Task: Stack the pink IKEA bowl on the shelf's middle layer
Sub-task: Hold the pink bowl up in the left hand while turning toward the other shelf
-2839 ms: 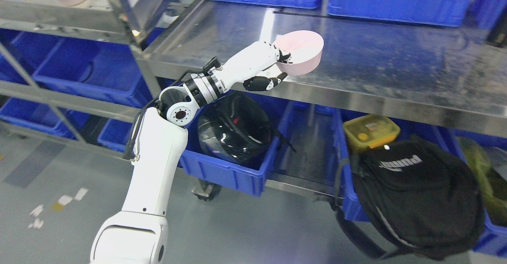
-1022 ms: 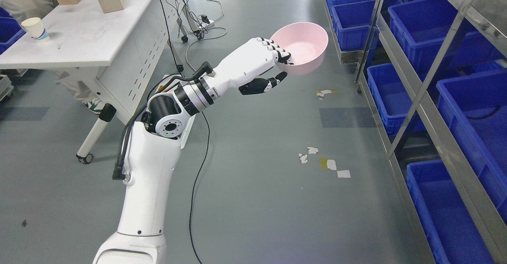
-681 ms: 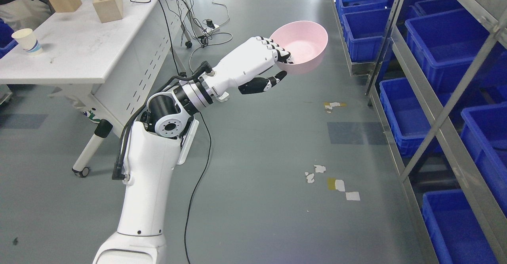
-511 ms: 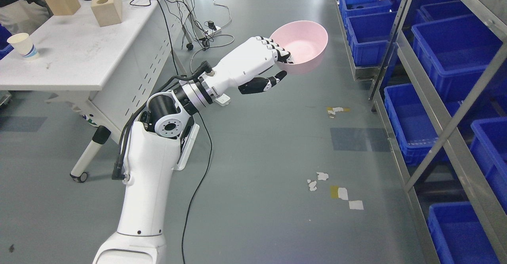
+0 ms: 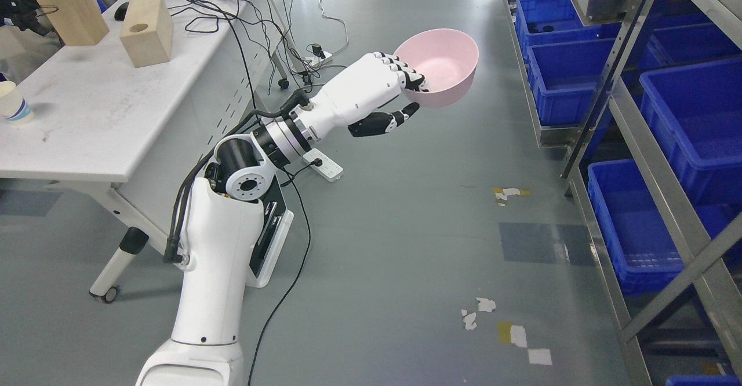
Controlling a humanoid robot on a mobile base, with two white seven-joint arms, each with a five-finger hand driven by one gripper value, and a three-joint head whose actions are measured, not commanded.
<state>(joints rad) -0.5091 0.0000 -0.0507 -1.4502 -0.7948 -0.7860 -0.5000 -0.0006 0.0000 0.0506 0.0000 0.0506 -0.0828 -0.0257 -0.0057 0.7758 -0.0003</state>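
My left hand (image 5: 406, 93) is shut on the near rim of a pink bowl (image 5: 443, 64) and holds it upright in the air above the grey floor, fingers inside the rim and thumb under it. The left arm (image 5: 232, 224) reaches up from the lower left. A metal shelf rack (image 5: 637, 119) with blue bins (image 5: 690, 119) stands along the right edge, well apart from the bowl. My right hand is out of view.
A white table (image 5: 104, 113) at the left carries wooden blocks (image 5: 145, 38), a paper cup (image 5: 13, 103) and a laptop. Cables and a power strip (image 5: 324, 164) lie on the floor. Bits of tape (image 5: 510, 334) lie at the lower right.
The camera has turned away from the steel shelf to the aisle and keeps shifting. The bowl stays in my left hand at the same place in the picture.
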